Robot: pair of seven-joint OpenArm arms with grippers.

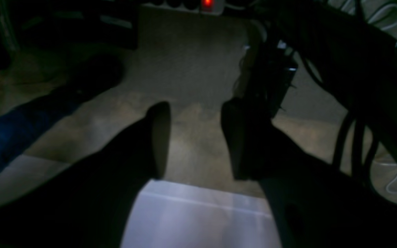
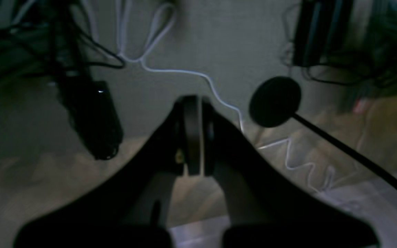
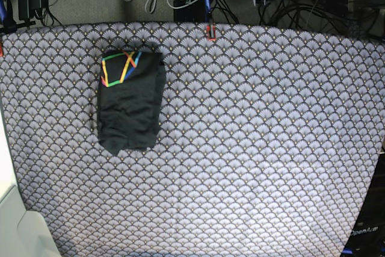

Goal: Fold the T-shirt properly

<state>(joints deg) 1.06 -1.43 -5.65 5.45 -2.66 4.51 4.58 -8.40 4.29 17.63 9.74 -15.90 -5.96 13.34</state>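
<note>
While both arms sit off the cloth, here is the state:

T-shirt: black soft-fabric short-sleeved T-shirt (image 3: 131, 102) lies folded into a compact upright rectangle on the tabletop, left of centre in the base view, nearer the far edge than the near one.
Print: multicoloured red, yellow, green and blue line print (image 3: 120, 67) faces up on the T-shirt's far left corner.
Fold quality: T-shirt's right edge runs fairly straight; near edge is uneven, with one corner sagging toward the near left.
Cover: grey fan-scale patterned cloth (image 3: 258, 136) spreads over the whole tabletop, under the T-shirt and well beyond it on all sides.
Left gripper: black left gripper (image 1: 195, 137) points down at the carpeted floor (image 1: 191, 69), jaws apart with a clear gap, nothing between them; T-shirt not seen in this view.
Right gripper: black right gripper (image 2: 194, 137) is also over floor, jaws together, nothing gripped.
Cable: white cable (image 2: 171, 70) snakes on the floor beyond the right gripper.
Red light: small red lamp (image 1: 207, 3) glows at the far edge of the left wrist view.
</note>
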